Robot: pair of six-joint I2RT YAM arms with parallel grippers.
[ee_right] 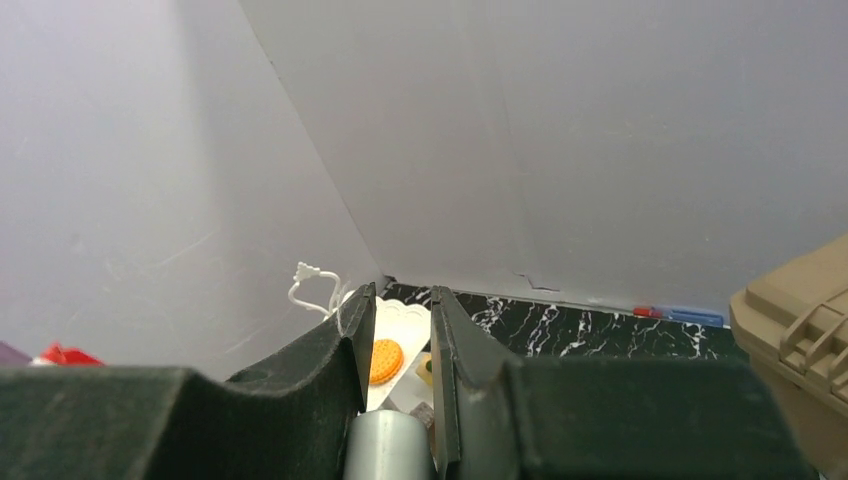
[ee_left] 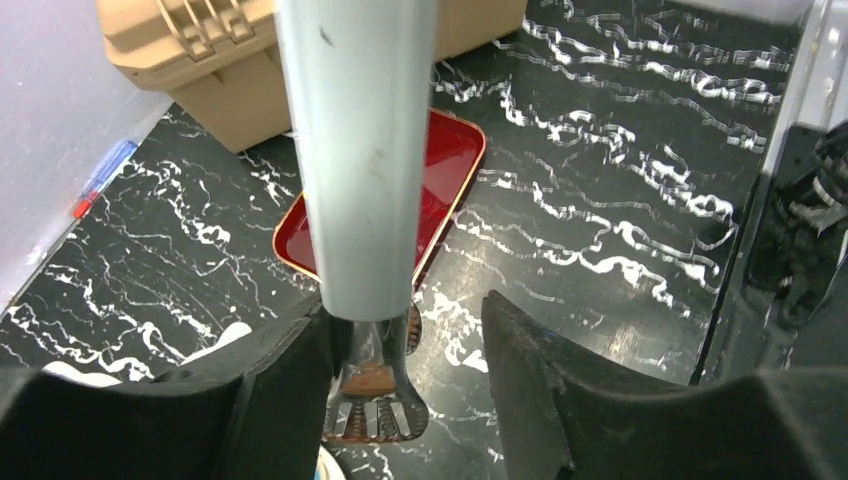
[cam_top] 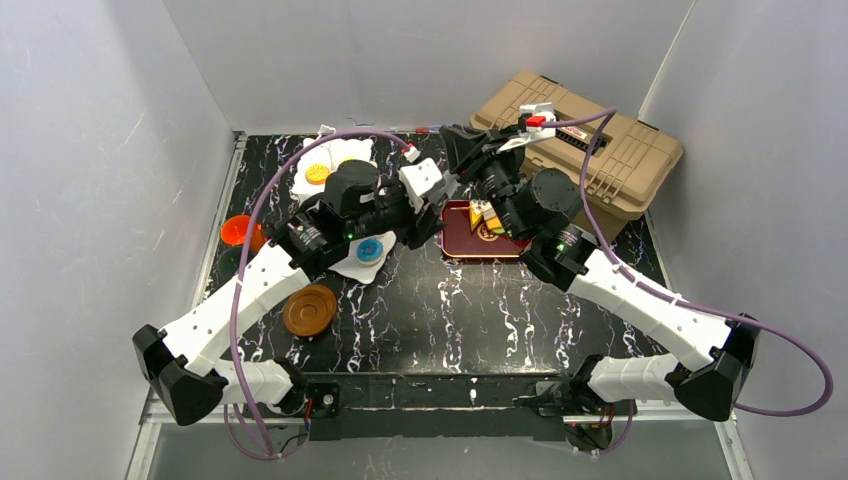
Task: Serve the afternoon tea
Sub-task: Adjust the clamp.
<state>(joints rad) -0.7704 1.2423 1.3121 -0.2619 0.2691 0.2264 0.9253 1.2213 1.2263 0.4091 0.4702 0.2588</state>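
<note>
Clamped grey metal tongs point(ee_left: 360, 150) narrowly in right gripper point(ee_right: 400, 292); straddled same tongs with left gripper point(ee_left: 403, 306), half open, touching one finger point(ee_left: 285, 375) only. Could not follow tongs' far end, cut off at view's edge. Saw red rectangular tray point(ee_left: 455, 160) just beyond left gripper, tan plastic toolbox point(cam_top: 580, 150) behind it. Found white three-tier plate stand point(cam_top: 335, 165), partly masked by left arm point(cam_top: 250, 285), and brown round saucer point(cam_top: 309, 309) left of both grippers.

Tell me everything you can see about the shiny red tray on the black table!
The shiny dark red rectangular tray has rounded corners and a thin raised golden rim. It looks like glossy plastic or lacquer. It lies flat on the black white-veined table, close in front of the tan plastic toolbox. A few small colourful pieces, probably toy pastries, sit at its far end, partly hidden.
</note>
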